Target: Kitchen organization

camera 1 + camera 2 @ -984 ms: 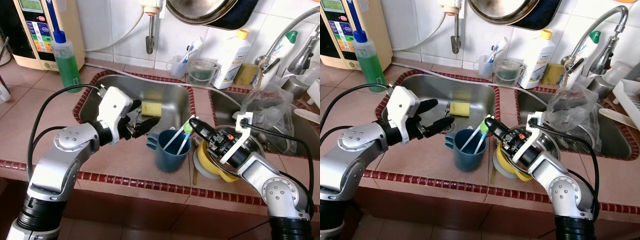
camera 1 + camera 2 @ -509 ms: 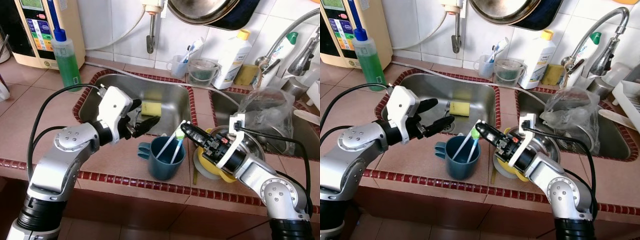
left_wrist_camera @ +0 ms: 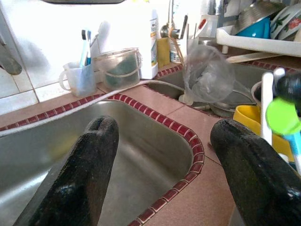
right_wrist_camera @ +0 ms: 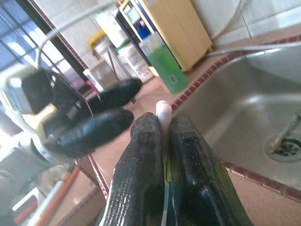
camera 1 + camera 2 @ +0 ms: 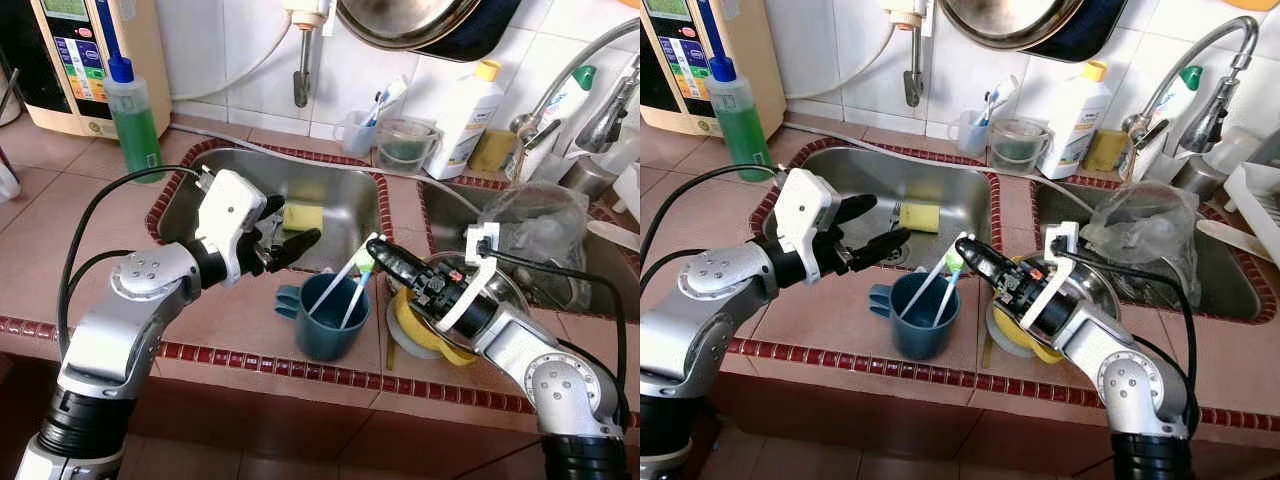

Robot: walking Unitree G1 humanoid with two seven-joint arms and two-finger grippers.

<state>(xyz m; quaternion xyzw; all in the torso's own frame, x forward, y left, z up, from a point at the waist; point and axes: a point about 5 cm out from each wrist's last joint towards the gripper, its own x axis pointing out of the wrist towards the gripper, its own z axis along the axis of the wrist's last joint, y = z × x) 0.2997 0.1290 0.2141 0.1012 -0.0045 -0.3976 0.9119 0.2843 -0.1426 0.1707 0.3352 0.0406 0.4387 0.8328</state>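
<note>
Right gripper [image 5: 372, 253] pinches green-tipped white toothbrush [image 5: 352, 289] over blue cup [image 5: 331, 316] — cup near counter edge. Left gripper [image 5: 288, 238] spread wide, empty, at sink [image 5: 352, 206] rim.

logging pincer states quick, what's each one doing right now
Left pincer: open, holding nothing, above the sink edge.
Right pincer: closed on the white-handled, green-headed toothbrush.
</note>
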